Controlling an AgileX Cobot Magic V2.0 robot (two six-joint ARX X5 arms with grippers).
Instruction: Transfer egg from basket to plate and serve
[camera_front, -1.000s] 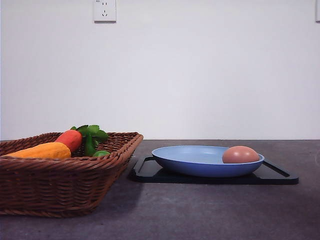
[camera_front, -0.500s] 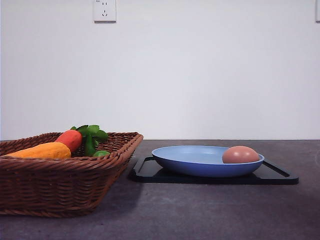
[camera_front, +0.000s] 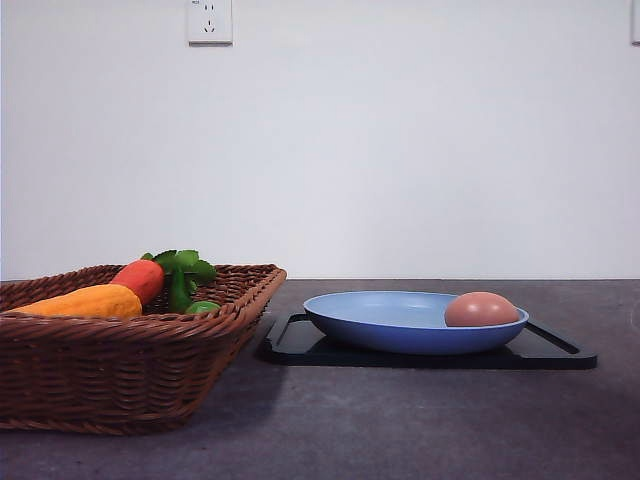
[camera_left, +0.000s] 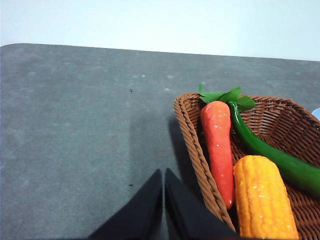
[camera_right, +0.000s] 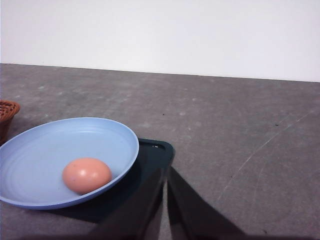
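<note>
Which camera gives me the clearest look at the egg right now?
The right wrist view: it looks down on the egg lying in the plate. The front view shows it side-on, its lower part hidden by the plate rim.

Brownish-pink egg (camera_front: 481, 309) in light-blue plate (camera_front: 390, 318), right of wicker basket (camera_front: 120, 375).

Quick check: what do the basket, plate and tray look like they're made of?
Basket: dark brown woven wicker, visible plaited strands. Plate: smooth matte light-blue, probably plastic or melamine; faint concentric rings. Tray: flat black, slightly glossy, likely plastic.
</note>
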